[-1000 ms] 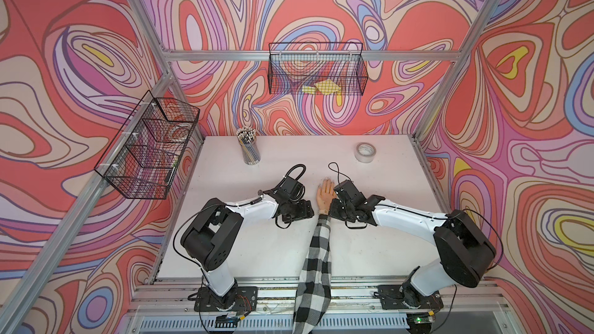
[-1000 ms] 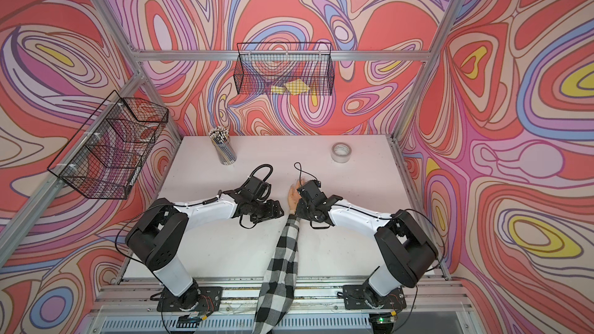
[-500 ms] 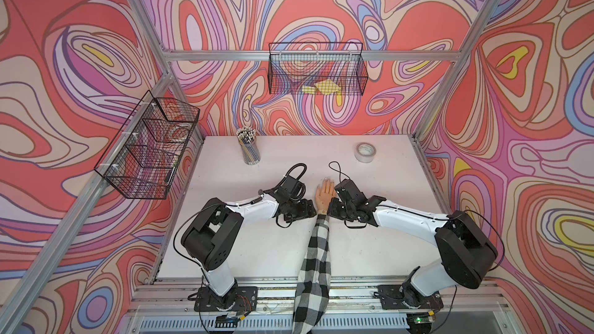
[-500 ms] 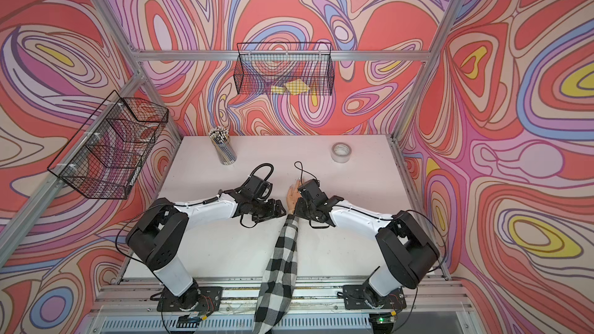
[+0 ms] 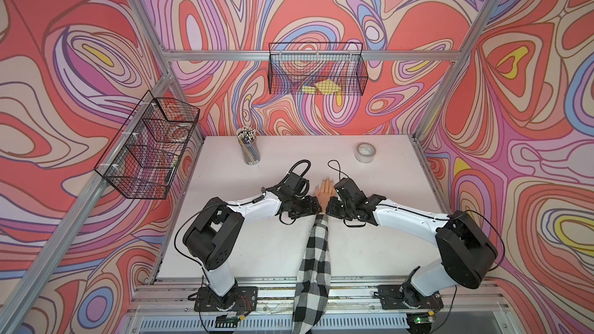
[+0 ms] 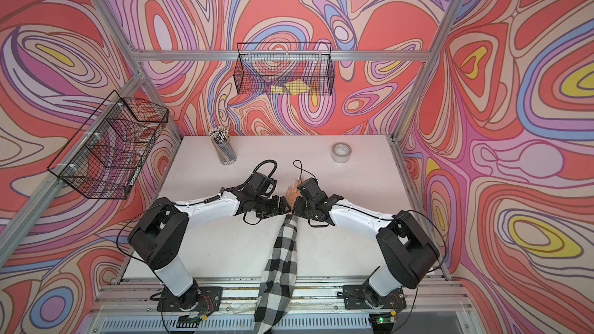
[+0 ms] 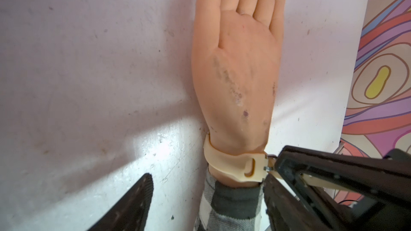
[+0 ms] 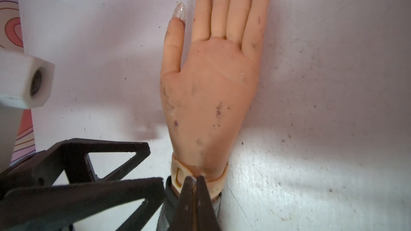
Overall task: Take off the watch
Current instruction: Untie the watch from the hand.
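1 watch (image 7: pixel 231 165) on 1 mannequin hand (image 7: pixel 240 63); right gripper (image 8: pixel 193 181) pinching, left gripper (image 8: pixel 155 166) spread.

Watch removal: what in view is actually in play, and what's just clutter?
In play: watch, strapped on the dummy hand; right gripper, shut on its strap; left gripper, open beside the wrist.
Clutter: tape roll; pencil cup; back wire basket; side wire basket.

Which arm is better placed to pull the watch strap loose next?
Likely right: the right gripper is shut on the watch strap; the left gripper stands open beside the wrist, holding nothing.
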Controlling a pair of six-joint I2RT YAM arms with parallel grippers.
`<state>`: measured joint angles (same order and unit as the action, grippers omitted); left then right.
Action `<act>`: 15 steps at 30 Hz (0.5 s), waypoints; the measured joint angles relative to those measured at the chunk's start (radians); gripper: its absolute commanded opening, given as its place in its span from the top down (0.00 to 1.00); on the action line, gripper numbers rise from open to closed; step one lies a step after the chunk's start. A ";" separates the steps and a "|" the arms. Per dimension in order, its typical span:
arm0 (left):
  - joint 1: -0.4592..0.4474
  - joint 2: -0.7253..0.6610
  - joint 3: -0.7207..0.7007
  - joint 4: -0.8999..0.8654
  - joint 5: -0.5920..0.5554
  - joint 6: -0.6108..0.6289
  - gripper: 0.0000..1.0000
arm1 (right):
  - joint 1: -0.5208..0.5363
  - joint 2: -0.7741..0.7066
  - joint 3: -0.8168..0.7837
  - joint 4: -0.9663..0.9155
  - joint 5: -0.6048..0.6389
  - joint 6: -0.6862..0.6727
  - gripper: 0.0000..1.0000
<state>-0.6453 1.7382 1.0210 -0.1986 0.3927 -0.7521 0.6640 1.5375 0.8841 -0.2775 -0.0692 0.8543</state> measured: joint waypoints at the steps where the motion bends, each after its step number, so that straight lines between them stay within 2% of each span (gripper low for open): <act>1: -0.002 0.004 0.002 0.000 0.000 0.001 0.20 | 0.000 0.000 0.000 0.000 0.000 0.000 1.00; 8: -0.035 0.061 0.066 -0.061 -0.028 0.039 0.21 | 0.000 0.001 0.000 -0.005 0.000 0.000 1.00; 15: -0.054 0.063 0.098 -0.127 -0.096 0.071 0.22 | 0.000 0.002 0.000 -0.006 0.000 0.000 1.00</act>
<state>-0.6991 1.8008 1.1191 -0.3252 0.2966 -0.6811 0.6643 1.5391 0.8841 -0.2836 -0.0696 0.8547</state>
